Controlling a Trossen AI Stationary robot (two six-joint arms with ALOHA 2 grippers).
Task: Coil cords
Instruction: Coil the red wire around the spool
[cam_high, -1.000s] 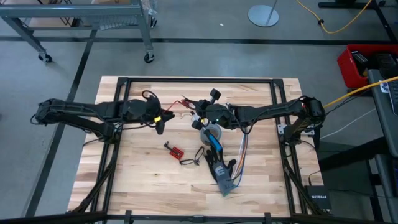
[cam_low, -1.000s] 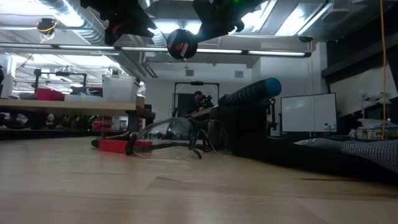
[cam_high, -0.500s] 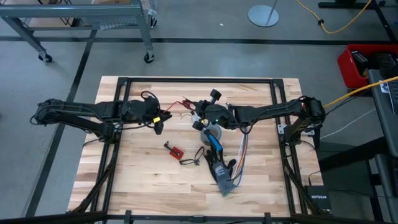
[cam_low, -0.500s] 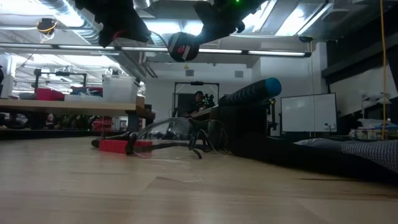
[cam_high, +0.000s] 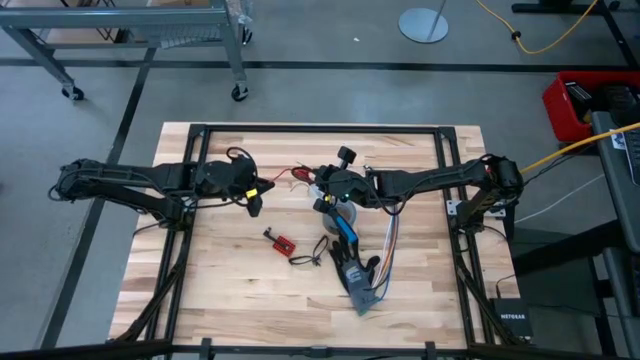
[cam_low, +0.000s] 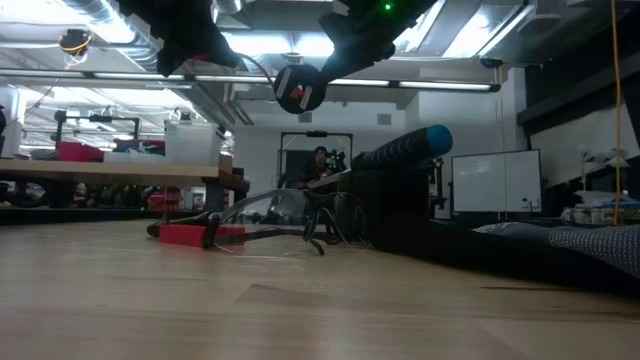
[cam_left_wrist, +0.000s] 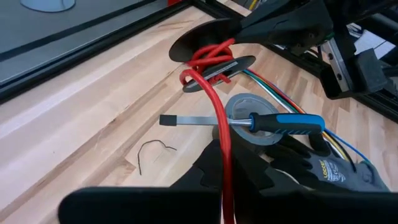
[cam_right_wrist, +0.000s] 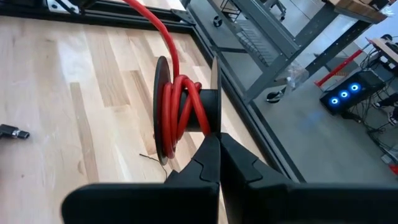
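Note:
The cord is a red cord (cam_left_wrist: 219, 118), partly wound on a small black spool (cam_right_wrist: 186, 106) and running from there to my left gripper. My right gripper (cam_right_wrist: 217, 146) is shut on the spool and holds it above the table's middle (cam_high: 318, 183). The spool also shows high up in the low view (cam_low: 298, 88). My left gripper (cam_high: 258, 192) stands left of the spool and is shut on the cord's free run (cam_high: 285, 178). My left gripper pinches the red cord (cam_left_wrist: 224, 186) between its two fingers, a short way from the spool. The cord runs nearly straight from the fingers to the spool, clear of the table. My right gripper pinches the rim of the spool's thin flange (cam_right_wrist: 215, 127) between its shut fingers. The spool is lifted clear, its axis about level, with several red turns on its hub (cam_right_wrist: 180, 102).
Below the spool lie a grey tape roll (cam_left_wrist: 249, 115), a blue-handled screwdriver (cam_left_wrist: 283, 122), a black glove (cam_high: 356, 276) and multicoloured ribbon wires (cam_high: 388, 243). A small red board with a short black wire (cam_high: 283, 242) lies left of them. A thin wire scrap (cam_left_wrist: 155, 152) lies on the wood.
My right gripper has turned a little and gone slightly down with the spool. The loose loops of red cord between the grippers have drawn into a straighter run.

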